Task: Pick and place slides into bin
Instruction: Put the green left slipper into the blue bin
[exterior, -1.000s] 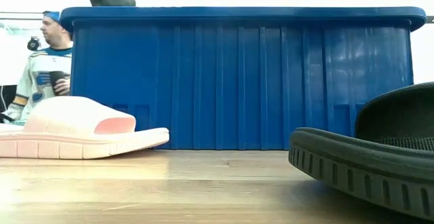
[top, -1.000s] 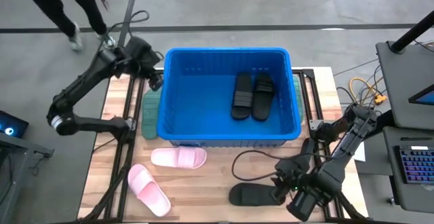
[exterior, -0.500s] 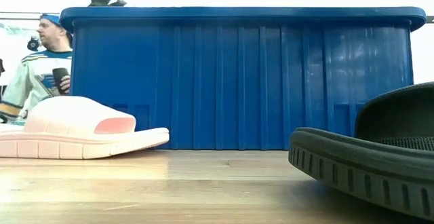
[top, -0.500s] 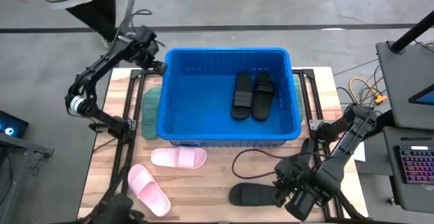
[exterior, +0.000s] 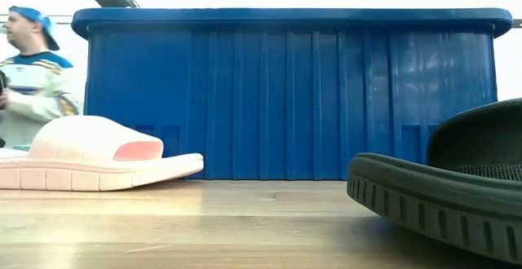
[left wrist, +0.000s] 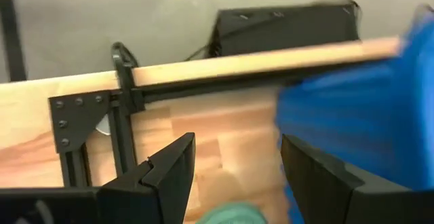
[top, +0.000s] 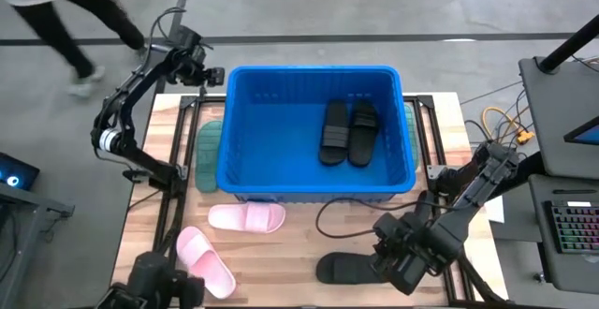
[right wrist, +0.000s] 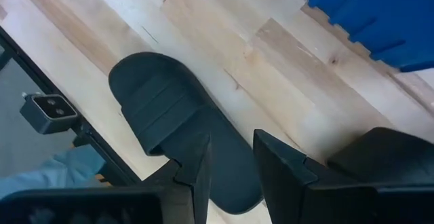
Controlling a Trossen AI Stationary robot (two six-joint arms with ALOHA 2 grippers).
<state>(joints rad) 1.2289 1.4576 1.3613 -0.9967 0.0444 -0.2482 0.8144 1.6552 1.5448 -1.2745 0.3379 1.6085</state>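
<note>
Saw a big blue plastic bin (top: 314,68) at the middle back of the wooden table (top: 290,253), box-shaped, with ribbed walls and a rolled rim. Found two black slides (top: 335,133) flat on its floor, side by side, soft foam with wide straps.

Spotted two pink slides (top: 246,217) on the bare wood near the front left corner, one just in front of the bin, the other closer to the front edge. Noticed a green slide (top: 208,154) squeezed against the bin's left wall, partly hidden.

Found one more black slide (top: 348,270) near the front edge, toward the right, smooth and rounded, with ridges across its strap.

Saw the right gripper (top: 386,264) over that slide's end, its fingers (right wrist: 193,163) only a little apart. It was not holding the slide. Could not tell about any touch.

Saw the left gripper (top: 211,75) up by the bin's back left corner, fingers (left wrist: 173,170) half open and holding nothing, with the green slide's tip below.

Noticed a person (top: 56,0) on the floor beyond the back left corner.
</note>
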